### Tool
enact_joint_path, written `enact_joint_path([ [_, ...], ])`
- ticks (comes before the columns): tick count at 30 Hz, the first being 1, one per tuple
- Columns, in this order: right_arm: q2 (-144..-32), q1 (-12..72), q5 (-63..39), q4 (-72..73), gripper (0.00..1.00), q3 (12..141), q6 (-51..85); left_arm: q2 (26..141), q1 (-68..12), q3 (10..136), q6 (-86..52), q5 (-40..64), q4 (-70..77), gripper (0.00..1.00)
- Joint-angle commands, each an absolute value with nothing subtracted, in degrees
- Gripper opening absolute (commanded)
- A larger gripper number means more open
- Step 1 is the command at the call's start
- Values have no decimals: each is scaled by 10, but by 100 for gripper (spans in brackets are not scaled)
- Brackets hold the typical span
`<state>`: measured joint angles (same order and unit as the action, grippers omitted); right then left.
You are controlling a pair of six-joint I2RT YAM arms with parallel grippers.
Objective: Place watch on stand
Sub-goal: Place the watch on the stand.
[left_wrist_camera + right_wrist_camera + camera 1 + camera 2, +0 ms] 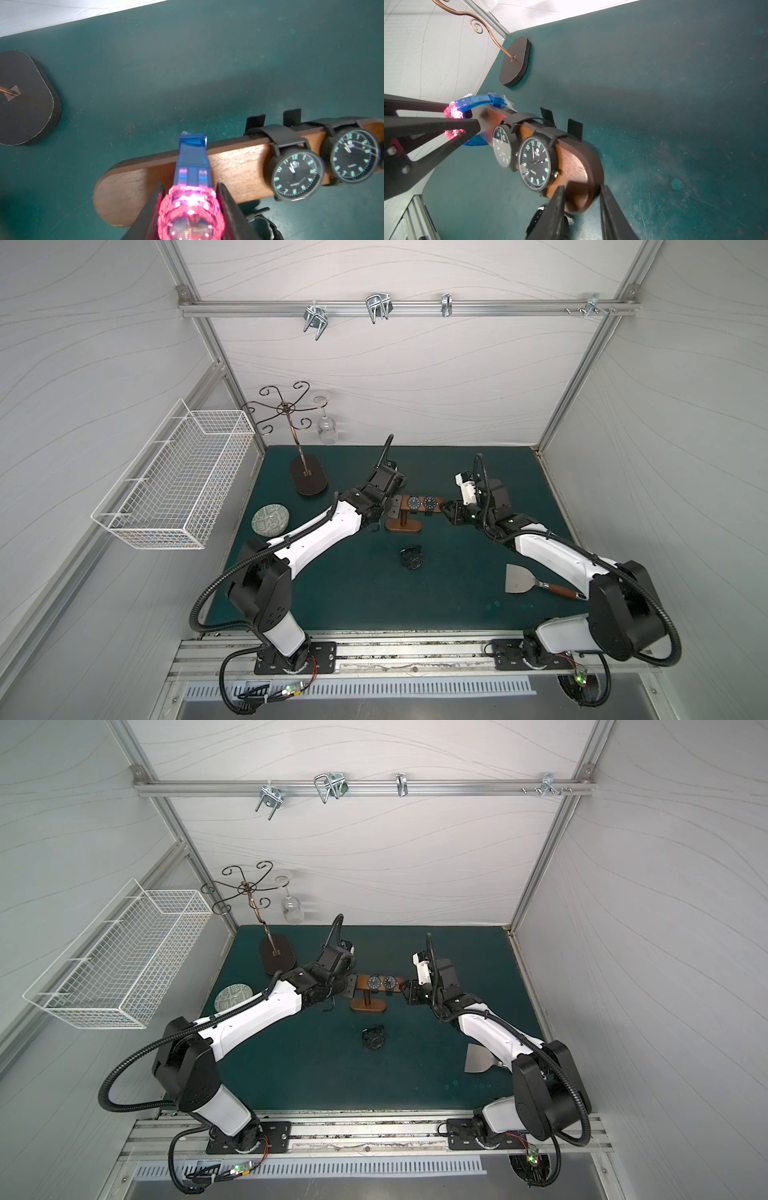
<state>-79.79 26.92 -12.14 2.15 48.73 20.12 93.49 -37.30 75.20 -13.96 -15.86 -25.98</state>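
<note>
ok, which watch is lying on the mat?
The all-black watch in front of the stand; two others sit on the crossbar, the blue-strapped one is in the left gripper.

Top views look down on the table; both wrist views closely share the stand.

Soft, even white light all round; crisp from above, muddier up close.
Both top views are bright, with only faint shadows on the mat and wide-angle stretch at the edges. In the wrist views the watch glows pink and blows out, and the near end of the stand smears.
</note>
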Motion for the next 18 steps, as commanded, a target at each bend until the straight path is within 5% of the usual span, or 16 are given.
enact_joint_path([
  [1, -803, 273, -125, 22, 31, 497, 198, 945, -379, 781, -156, -173, -245, 20],
  [18, -803, 273, -126, 22, 30, 497, 198, 961, -394, 787, -181, -178, -239, 21],
])
